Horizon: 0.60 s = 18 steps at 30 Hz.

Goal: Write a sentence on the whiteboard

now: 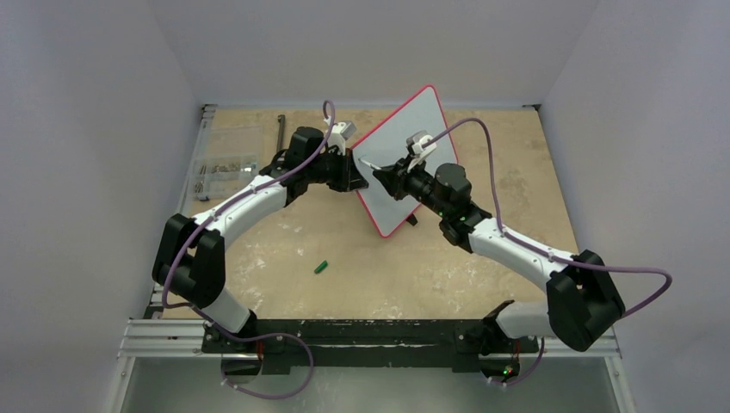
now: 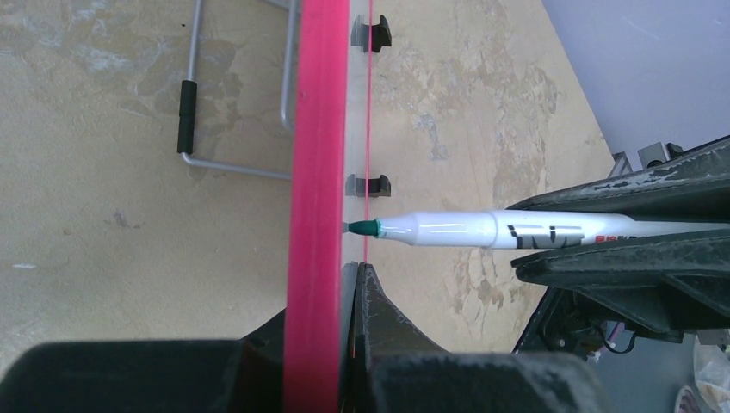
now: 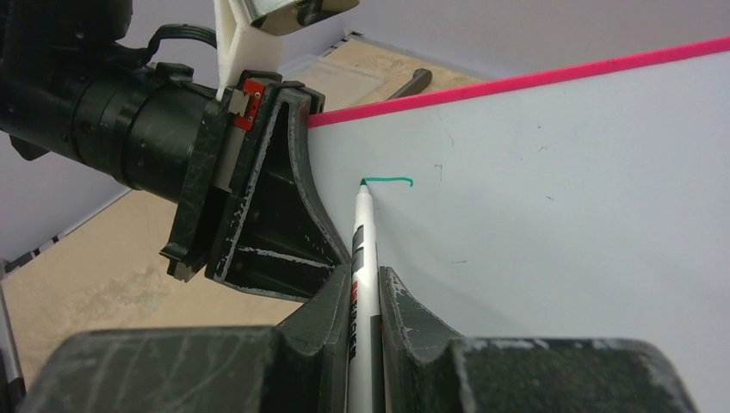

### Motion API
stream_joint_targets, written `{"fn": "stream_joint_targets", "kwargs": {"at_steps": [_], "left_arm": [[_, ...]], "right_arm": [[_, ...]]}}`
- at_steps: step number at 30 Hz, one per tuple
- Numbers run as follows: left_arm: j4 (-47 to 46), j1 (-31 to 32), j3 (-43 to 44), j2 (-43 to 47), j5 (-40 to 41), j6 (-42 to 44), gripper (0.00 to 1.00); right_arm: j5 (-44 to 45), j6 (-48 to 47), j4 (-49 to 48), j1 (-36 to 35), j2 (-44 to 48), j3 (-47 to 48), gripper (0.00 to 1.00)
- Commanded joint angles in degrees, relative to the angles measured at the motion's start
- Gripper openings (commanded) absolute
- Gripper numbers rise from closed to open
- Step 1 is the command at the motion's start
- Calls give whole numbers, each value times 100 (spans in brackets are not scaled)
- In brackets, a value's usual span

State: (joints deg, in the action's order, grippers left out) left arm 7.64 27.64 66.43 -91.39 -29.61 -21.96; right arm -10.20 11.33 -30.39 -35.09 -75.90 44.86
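Whiteboard (image 1: 411, 151): stands steeply tilted near the middle of the worktop (image 1: 413, 271), between the two arms. Its writing face is turned toward the right arm. The thin red rim is visible along its edges, and small black feet (image 2: 372, 34) sit on the rim.

Left tool (image 1: 351, 175): closed on the whiteboard's left edge. In the left wrist view one finger lies on each side of the red rim, clamping it.

Right tool (image 1: 385, 176): closed on a white marker (image 3: 361, 258). The barrel runs out between the two fingers and the green tip touches the board face close to the clamped edge.

Sentence (image 3: 389, 181): only one short green stroke shows on the board, beginning at the marker tip and running away from it. No letters can be read. The rest of the face is white apart from faint specks.

Other items: a small green cap (image 1: 321, 267) lies loose on the worktop, in front of the board and well apart from it. A clear plastic box (image 1: 225, 169) sits at the far left of the worktop. A dark rod (image 1: 281, 133) lies to the right of the box, near the back edge.
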Motion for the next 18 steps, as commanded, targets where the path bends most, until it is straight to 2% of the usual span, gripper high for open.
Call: {"fn": "stream_joint_targets", "kwargs": {"at_steps": [1,18], "left_arm": [[546,75,8,-123,1,385,0],[546,75,-8,-124,-10,394,0]], "right_arm": [[123,-109,332,-63,149,-122,0],[765,-165,615,-62,110,42,0]]}}
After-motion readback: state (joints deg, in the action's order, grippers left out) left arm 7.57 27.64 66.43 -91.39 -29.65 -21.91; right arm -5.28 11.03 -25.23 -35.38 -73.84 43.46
